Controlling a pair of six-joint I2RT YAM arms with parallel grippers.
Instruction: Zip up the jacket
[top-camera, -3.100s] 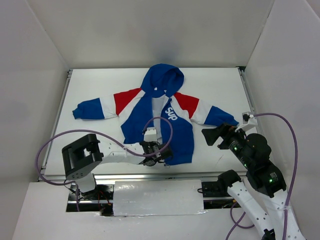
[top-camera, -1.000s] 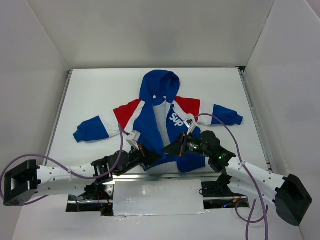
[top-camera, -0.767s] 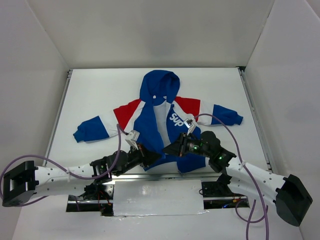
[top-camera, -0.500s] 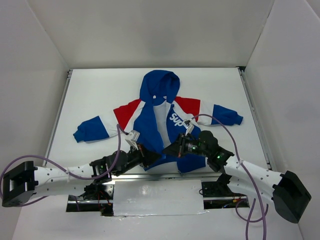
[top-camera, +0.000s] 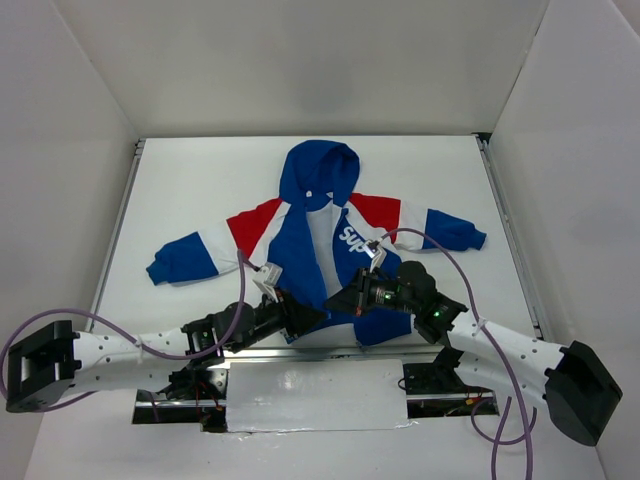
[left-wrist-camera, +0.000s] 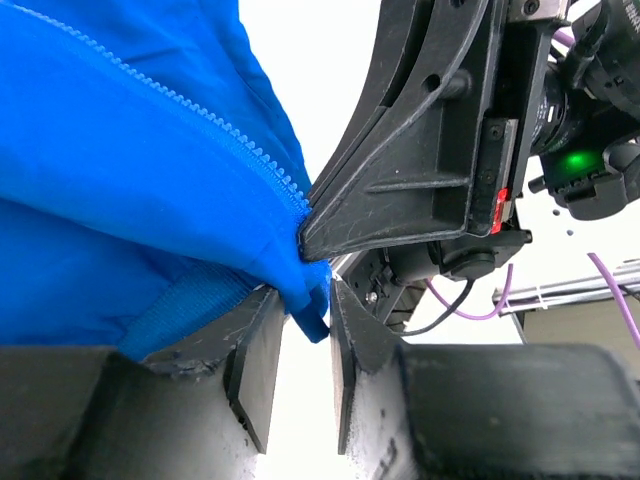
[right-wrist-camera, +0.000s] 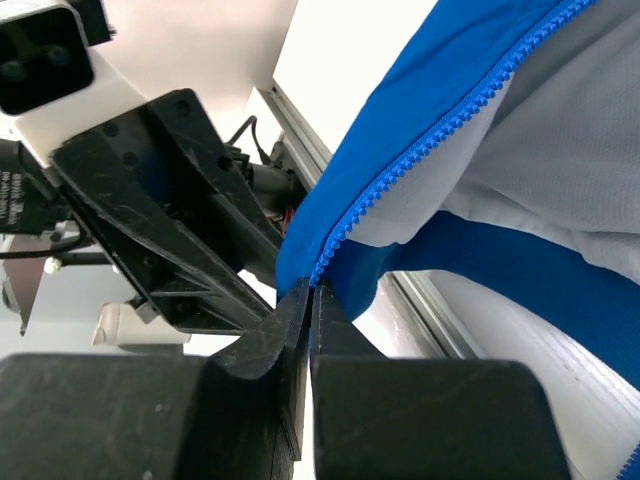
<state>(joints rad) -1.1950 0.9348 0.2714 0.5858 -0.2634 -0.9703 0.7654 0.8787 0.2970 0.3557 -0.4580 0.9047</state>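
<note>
Royal blue jacket (top-camera: 292, 258); red and white shoulder bands; white lettering.

you're looking down at a flat white tabletop (top-camera: 200, 170) boxed in by three plain white panels: a back wall (top-camera: 320, 60), a left side wall (top-camera: 60, 180) and a right side wall (top-camera: 575, 180). thin grey metal rails (top-camera: 115, 235) run along the table's left and right edges, and a silvery rectangular plate (top-camera: 315, 395) sits at its near edge. the light is soft and even.
</note>
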